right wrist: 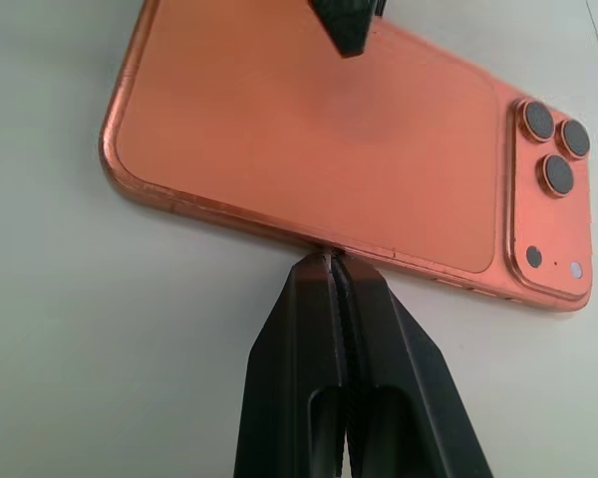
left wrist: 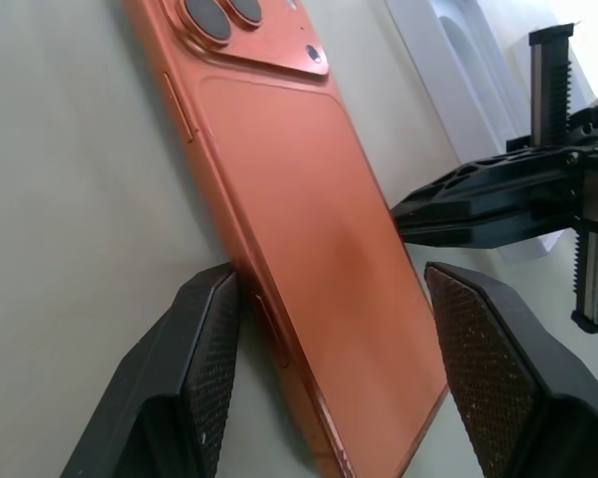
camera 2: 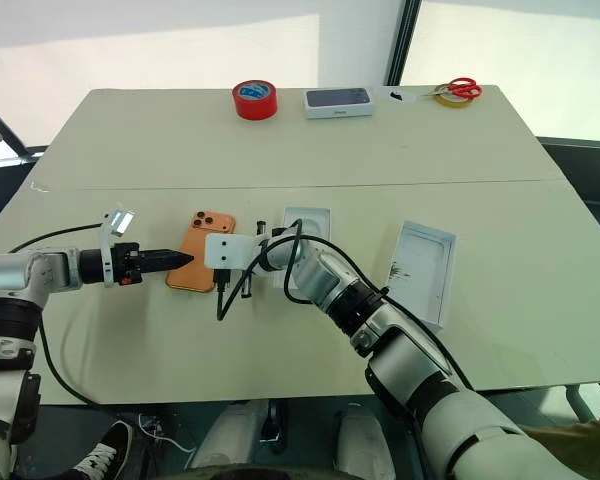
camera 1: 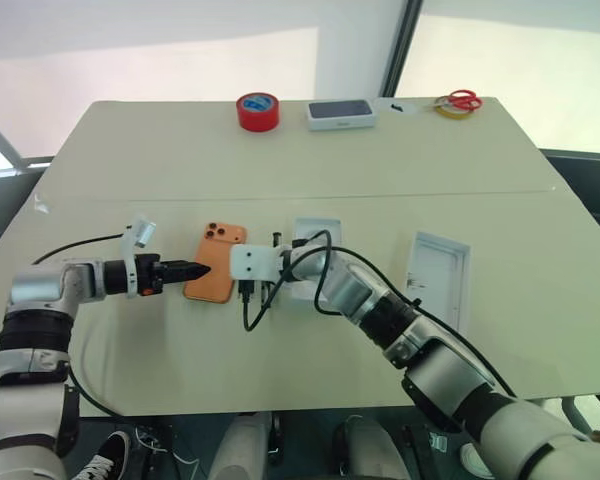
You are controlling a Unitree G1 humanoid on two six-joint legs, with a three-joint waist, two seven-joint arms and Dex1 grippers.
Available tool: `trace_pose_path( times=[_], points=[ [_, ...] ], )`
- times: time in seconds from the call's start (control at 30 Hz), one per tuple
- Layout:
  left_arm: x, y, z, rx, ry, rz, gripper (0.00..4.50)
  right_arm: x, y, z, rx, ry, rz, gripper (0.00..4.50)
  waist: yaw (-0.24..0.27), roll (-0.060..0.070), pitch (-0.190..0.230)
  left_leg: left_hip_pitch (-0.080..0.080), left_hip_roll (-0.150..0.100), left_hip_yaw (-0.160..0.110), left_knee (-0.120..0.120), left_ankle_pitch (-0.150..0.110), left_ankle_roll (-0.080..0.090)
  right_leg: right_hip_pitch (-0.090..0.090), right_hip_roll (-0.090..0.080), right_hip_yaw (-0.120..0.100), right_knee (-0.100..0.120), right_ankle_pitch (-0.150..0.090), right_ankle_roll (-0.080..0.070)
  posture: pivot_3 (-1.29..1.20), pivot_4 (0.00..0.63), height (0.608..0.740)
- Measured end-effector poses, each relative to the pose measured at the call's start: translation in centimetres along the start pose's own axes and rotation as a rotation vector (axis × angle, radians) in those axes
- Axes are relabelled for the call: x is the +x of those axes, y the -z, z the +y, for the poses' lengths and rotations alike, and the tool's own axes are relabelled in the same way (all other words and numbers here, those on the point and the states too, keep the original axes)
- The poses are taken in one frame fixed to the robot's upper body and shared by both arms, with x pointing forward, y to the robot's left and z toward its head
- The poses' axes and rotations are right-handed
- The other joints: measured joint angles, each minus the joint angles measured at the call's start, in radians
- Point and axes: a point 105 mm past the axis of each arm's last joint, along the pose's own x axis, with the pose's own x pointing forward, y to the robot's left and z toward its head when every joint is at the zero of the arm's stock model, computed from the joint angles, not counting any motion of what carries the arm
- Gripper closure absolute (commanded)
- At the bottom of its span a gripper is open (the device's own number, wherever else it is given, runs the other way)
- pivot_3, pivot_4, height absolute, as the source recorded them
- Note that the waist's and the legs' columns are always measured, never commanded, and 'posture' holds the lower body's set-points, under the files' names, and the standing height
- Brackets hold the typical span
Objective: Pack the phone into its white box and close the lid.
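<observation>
The flat orange phone (camera 1: 216,262) lies back-up on the cream table (camera 1: 280,160). The left gripper (left wrist: 329,373) stands spread, one finger at each long edge of the phone. The right gripper (right wrist: 331,261), pressed together on nothing, noses the phone's opposite long edge. To lift cleanly, the left should probably close squarely across the width (the right bracing). Beyond the phone, the white tray-like piece (camera 1: 315,232) looks empty; the white rectangular lid (camera 1: 438,275), farther off, is also empty.

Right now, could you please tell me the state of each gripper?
Left gripper: open, fingers on either side of the phone, not closed on it.
Right gripper: shut, holding nothing, tips at the phone's long edge.
</observation>
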Motion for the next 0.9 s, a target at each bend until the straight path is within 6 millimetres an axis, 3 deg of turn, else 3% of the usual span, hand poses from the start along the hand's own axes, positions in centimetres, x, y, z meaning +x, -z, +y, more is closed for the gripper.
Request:
trace_pose_path(
  times=[0.17,0.33,0.43,0.53,0.77,0.9],
  points=[
    [1.3,-0.1,-1.2,-0.008,0.044,0.019,1.46,-0.1,0.1,-0.1,-0.003,0.002,0.0,4.41,0.001,0.0,0.0,0.0,0.0,0.0,0.0,0.0,0.0,0.0,0.0,0.0,0.0,0.0,0.0,0.0,0.15,0.735],
    [1.6,-0.2,-1.1,-0.046,0.051,0.009,1.46,-0.1,0.1,-0.1,-0.004,0.002,-0.001,4.41,-0.001,0.0,0.0,0.0,0.0,-0.001,0.0,0.0,0.0,0.0,0.0,0.0,0.0,0.0,0.0,0.0,0.15,0.735],
    [1.3,0.0,-0.7,-0.085,0.046,-0.007,2.38,-0.1,0.1,-0.1,-0.008,0.005,0.0,4.5,-0.006,0.0,0.0,0.0,0.0,-0.001,0.0,0.0,0.0,0.0,0.0,0.0,0.0,0.0,0.0,0.0,0.15,0.735],
    [1.3,0.4,-0.4,-0.143,0.06,-0.019,3.84,-0.1,0.2,-0.1,-0.007,0.006,0.0,4.5,-0.01,0.0,0.0,0.0,0.0,0.0,-0.001,0.0,0.0,0.0,0.0,0.0,0.0,0.0,0.0,0.0,0.15,0.735],
    [1.3,0.6,-0.3,-0.234,0.092,-0.052,3.84,-0.2,0.3,-0.2,-0.009,0.013,0.003,4.5,-0.01,-0.001,-0.001,0.002,0.001,-0.001,-0.001,0.001,-0.001,0.001,0.0,0.001,0.0,0.0,0.0,0.0,0.15,0.735],
    [1.4,0.6,-0.8,-0.29,0.137,-0.08,4.47,-0.5,0.5,-0.5,-0.001,0.028,0.0,4.5,-0.007,-0.001,-0.001,0.002,0.001,-0.001,-0.001,0.001,-0.001,0.001,0.0,0.001,0.0,0.0,0.0,0.0,0.15,0.735]
  ],
)
